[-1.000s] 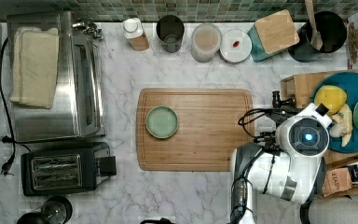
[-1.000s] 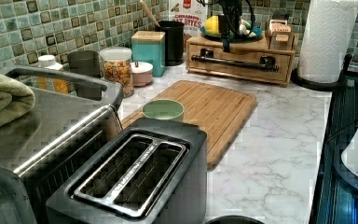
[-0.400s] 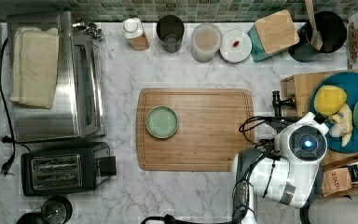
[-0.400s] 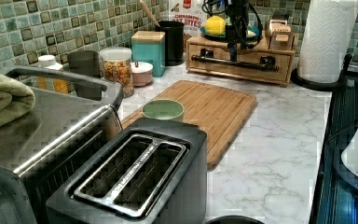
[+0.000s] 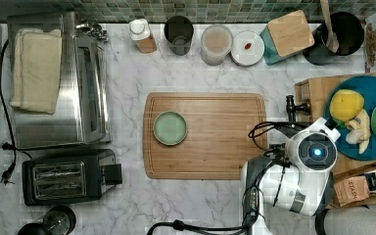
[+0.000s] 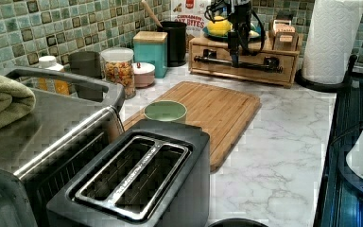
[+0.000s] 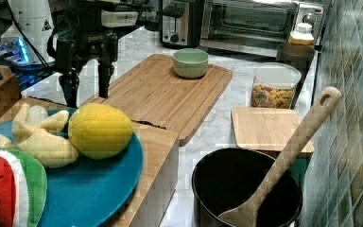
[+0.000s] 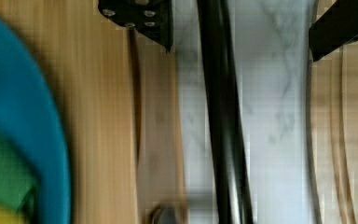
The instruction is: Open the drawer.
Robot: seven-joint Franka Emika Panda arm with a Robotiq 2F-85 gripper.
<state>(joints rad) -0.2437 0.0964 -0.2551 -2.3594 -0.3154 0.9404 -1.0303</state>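
- Marble counter [image 6: 283, 142] carried a cutting board [image 6: 212, 106] and, at the left view's far end, a light wooden box.
- Drawer [image 6: 250, 66] sat shut in the box front beneath a blue plate [image 5: 367, 88].
- Drawer handle [image 8: 223, 116] was a long black bar on posts.
- Gripper [image 7: 86, 92] hung spread, fingers [image 7: 105, 80] above the bar, not clamping it.

I see my arm [image 5: 293, 181] bent over, wrist pointing straight down. The gripper [image 7: 86, 90] hangs vertical, its two fingers [image 7: 105, 78] spread apart, apparently holding nothing between them.
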